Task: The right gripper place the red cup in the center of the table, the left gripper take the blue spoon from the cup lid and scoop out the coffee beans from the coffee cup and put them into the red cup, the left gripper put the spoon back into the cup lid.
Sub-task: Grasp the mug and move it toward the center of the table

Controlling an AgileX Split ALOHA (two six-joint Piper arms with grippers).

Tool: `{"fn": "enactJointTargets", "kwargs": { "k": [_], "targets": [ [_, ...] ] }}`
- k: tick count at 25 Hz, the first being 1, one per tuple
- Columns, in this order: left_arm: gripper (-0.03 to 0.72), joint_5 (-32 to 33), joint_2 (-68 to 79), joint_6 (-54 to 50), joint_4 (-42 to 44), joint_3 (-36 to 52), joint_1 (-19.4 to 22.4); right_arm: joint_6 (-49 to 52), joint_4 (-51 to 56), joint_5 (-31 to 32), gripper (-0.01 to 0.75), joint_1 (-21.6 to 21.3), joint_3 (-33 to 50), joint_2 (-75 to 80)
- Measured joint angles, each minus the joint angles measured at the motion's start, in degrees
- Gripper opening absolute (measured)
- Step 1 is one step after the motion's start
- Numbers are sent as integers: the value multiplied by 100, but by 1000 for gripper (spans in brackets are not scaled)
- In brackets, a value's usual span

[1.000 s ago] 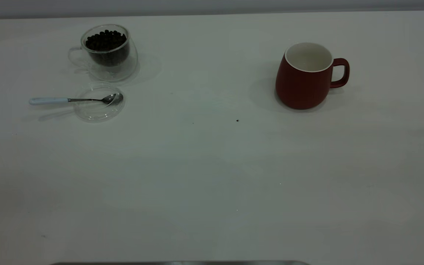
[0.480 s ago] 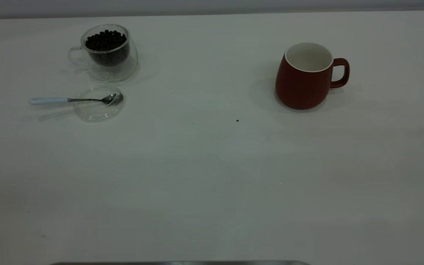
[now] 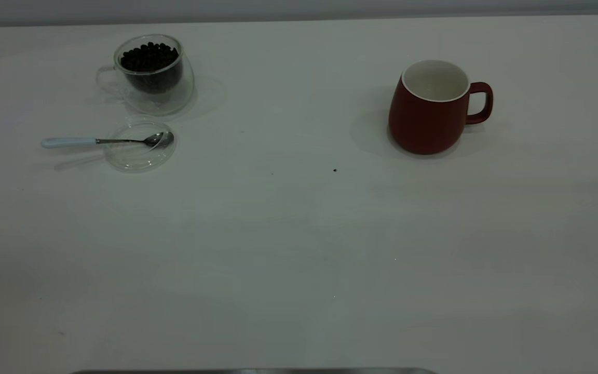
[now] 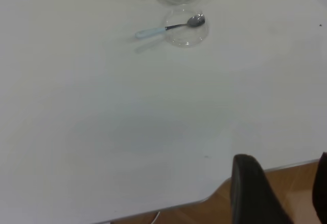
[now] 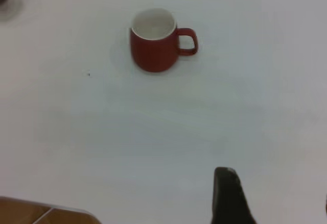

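Red cup [image 3: 429, 111] is standing upright at the desk's [image 3: 299, 234] upper right; we are seeing both grippers near the desk's edge, and their fingers are partly open.

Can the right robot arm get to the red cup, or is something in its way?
Probably yes. The red cup stands alone on the table with bare tabletop between it and the right gripper, and its handle has free space around it.
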Motion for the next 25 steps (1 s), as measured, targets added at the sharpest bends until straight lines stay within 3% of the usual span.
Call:
{"fn": "enactJointTargets", "kwargs": {
  "k": [9, 14, 20, 25],
  "targets": [
    [354, 0, 0, 0, 0, 0, 0, -27, 20, -7, 478, 0, 0, 12],
    [354, 0, 0, 0, 0, 0, 0, -227, 375, -177, 512, 0, 0, 823],
    [354, 0, 0, 0, 0, 0, 0, -1347, 1264, -1667, 562, 0, -6, 2435],
    [354, 0, 0, 0, 0, 0, 0, -3117, 2669, -3001, 564, 0, -28, 4318]
  ]
}}
